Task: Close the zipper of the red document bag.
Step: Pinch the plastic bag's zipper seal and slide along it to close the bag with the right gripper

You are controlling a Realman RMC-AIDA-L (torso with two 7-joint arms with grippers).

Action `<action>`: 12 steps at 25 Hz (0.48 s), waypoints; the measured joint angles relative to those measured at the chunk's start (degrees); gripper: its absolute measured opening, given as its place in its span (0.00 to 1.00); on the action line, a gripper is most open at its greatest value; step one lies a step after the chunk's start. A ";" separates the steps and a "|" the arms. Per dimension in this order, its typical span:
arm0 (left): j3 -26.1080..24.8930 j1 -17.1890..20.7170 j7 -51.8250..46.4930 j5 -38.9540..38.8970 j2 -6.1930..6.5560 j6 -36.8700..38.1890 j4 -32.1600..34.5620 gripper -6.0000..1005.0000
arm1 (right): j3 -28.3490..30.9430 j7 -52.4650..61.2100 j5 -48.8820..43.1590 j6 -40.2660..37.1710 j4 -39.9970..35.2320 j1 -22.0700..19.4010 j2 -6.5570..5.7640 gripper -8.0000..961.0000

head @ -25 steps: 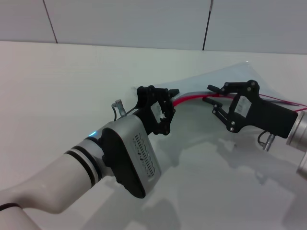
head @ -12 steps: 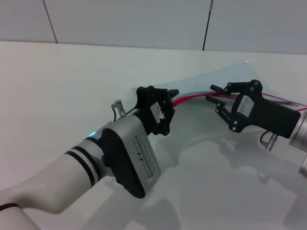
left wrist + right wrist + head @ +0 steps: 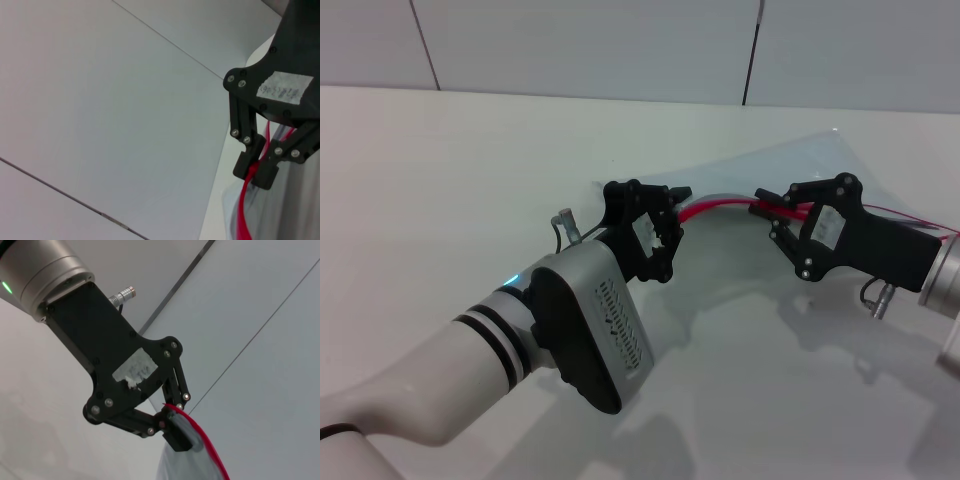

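The red document bag [image 3: 805, 160] is a translucent pale blue-grey pouch, lifted off the white table at the right-centre of the head view. Its zipper [image 3: 720, 203] is a red strip arching between my two grippers. My left gripper [image 3: 676, 205] is shut on the bag's near corner, at the zipper's end. The right wrist view shows that same gripper [image 3: 174, 426] clamped on the red-edged corner of the bag [image 3: 187, 457]. My right gripper [image 3: 767, 207] is shut on the zipper farther along. In the left wrist view its fingertips [image 3: 264, 172] pinch the red strip [image 3: 244, 210]. No slider tab is visible.
The white table [image 3: 470, 180] stretches out to the left and toward the front. A light panelled wall [image 3: 580, 40] with dark seams rises behind the table's far edge. My left forearm [image 3: 520, 340] fills the lower left of the head view.
My right gripper's fingers have come together onto the red zipper, after standing apart around it, and it has shifted slightly. The left gripper keeps its hold and has not moved.
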 joint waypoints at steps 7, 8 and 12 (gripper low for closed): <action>0.07 -0.16 0.00 -0.09 0.00 -0.06 -0.18 0.06 | 0.00 0.00 -0.06 0.08 -0.74 -0.51 0.12 0.10; 0.08 -0.26 0.00 -0.19 0.00 -0.07 -0.22 0.06 | -0.02 0.00 -0.07 0.24 -0.76 -0.56 0.13 0.10; 0.10 -0.60 0.00 -0.40 -0.01 -0.10 -0.80 0.06 | -0.10 0.00 -0.11 0.80 -0.81 -0.72 0.14 0.09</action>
